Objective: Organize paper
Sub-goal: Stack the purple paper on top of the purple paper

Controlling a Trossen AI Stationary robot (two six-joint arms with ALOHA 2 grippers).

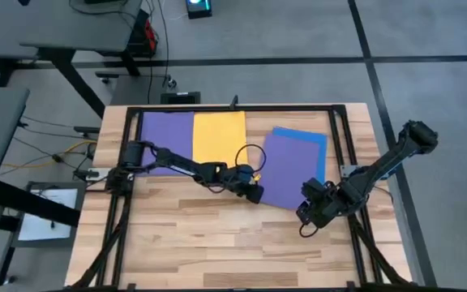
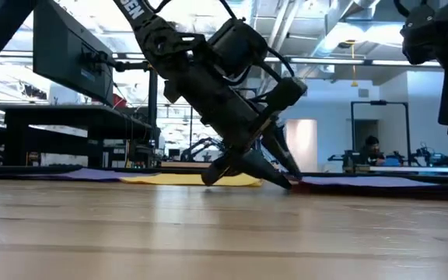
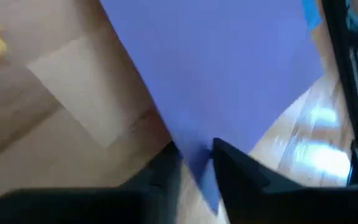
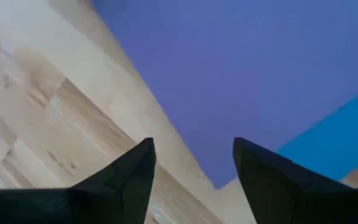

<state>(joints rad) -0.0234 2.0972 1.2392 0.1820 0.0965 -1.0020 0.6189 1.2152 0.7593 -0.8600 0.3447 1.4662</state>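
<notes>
A purple sheet [image 1: 286, 172] lies flat on the table, partly covering a blue sheet [image 1: 308, 139]. Another purple sheet [image 1: 166, 134] and a yellow sheet [image 1: 219, 136] lie side by side at the far left. My left gripper [image 1: 255, 192] is at the middle purple sheet's near left corner and is shut on it. My right gripper [image 1: 309, 214] hovers open just off that sheet's near right corner [image 4: 219, 182], which lies ahead of the gap between its fingers. The right fingers touch nothing. My left gripper pinches the near left corner [image 3: 197, 163] of the middle purple sheet between its two fingers. The fingers slant down from the table's left side, their tips at the table top [image 2: 286, 183]. The rest of the sheet lies flat on the table and on the blue sheet.
A black frame [image 1: 340, 138] runs around the working area, with a rail close to the blue sheet's right edge. Bare wood [image 1: 217, 243] stretches along the table's near half. Desks, cables and a white printed sheet [image 1: 49, 212] lie on the floor side, off the table's left.
</notes>
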